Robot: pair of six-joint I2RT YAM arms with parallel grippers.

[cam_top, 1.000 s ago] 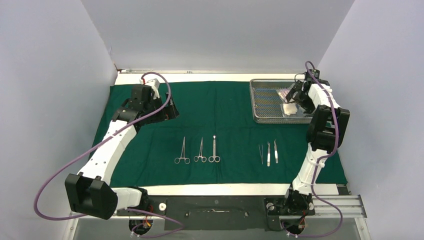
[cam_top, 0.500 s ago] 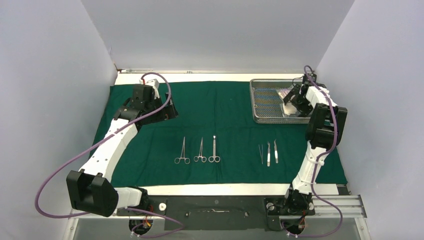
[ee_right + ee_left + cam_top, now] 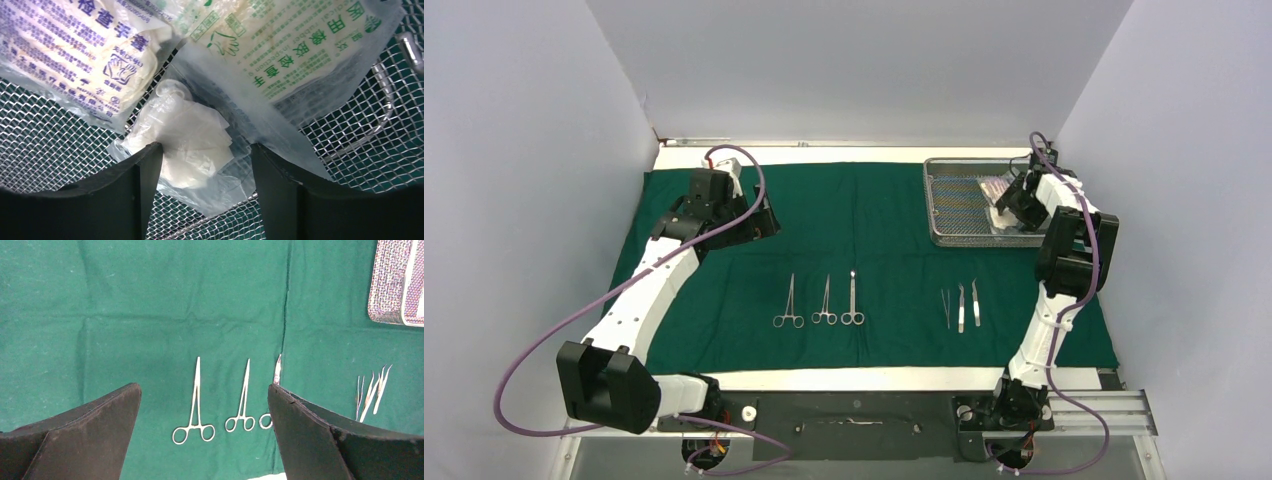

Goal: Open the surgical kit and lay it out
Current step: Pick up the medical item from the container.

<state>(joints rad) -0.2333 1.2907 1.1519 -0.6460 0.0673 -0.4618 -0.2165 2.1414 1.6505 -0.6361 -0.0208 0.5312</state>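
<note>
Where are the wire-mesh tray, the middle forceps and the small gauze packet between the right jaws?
wire-mesh tray (image 3: pixel 956 205): top external view, bare mesh floor.
middle forceps (image 3: pixel 245 390): left wrist view, its shaft.
small gauze packet (image 3: pixel 192 145): right wrist view, folded white gauze inside.

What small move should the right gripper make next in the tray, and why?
Probably close the right gripper on the small clear gauze packet: its fingers straddle it in the wire-mesh tray, while the forceps and tweezers lie out on the green cloth.
</note>
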